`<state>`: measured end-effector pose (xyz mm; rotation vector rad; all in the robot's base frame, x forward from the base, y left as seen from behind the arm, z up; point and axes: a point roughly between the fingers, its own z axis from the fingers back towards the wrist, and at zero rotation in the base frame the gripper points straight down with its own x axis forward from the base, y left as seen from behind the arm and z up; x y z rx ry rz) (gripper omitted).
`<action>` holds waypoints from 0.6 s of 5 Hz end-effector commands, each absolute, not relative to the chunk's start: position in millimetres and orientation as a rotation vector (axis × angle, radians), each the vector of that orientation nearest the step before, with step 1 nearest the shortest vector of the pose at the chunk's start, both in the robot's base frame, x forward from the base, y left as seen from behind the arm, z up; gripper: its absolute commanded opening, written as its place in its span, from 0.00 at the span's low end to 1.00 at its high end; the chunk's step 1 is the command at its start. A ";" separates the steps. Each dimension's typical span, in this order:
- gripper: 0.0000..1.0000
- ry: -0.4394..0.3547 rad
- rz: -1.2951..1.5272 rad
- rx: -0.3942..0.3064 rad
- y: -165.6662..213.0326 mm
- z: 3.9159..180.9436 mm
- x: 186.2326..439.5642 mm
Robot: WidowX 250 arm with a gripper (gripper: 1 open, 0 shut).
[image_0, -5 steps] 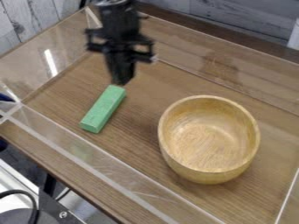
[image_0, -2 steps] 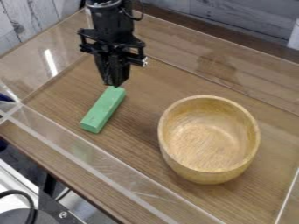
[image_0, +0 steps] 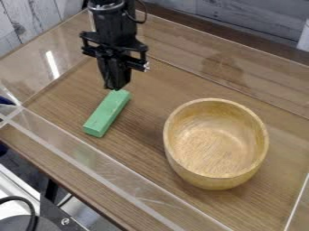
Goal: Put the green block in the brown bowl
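The green block (image_0: 107,113) lies flat on the wooden table, left of centre, its long side running from near-left to far-right. My black gripper (image_0: 116,81) hangs pointing straight down just over the block's far end, with its fingers a little apart and nothing between them. Whether the tips touch the block I cannot tell. The brown bowl (image_0: 216,143) stands upright and empty to the right of the block, well apart from both block and gripper.
A clear plastic wall (image_0: 85,149) runs along the front of the table, with further transparent panels at the left and back. A bare stretch of wooden tabletop (image_0: 151,108) lies between block and bowl.
Since a second ago the gripper has shifted slightly left toward the block's far end and its fingers have parted a little. Block and bowl have not moved.
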<state>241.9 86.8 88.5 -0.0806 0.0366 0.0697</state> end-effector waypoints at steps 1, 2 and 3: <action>0.00 0.011 0.077 -0.069 91.9 94.3 244.6; 0.00 0.013 0.075 -0.069 91.7 93.4 244.8; 0.00 0.016 0.074 -0.069 91.8 92.1 244.7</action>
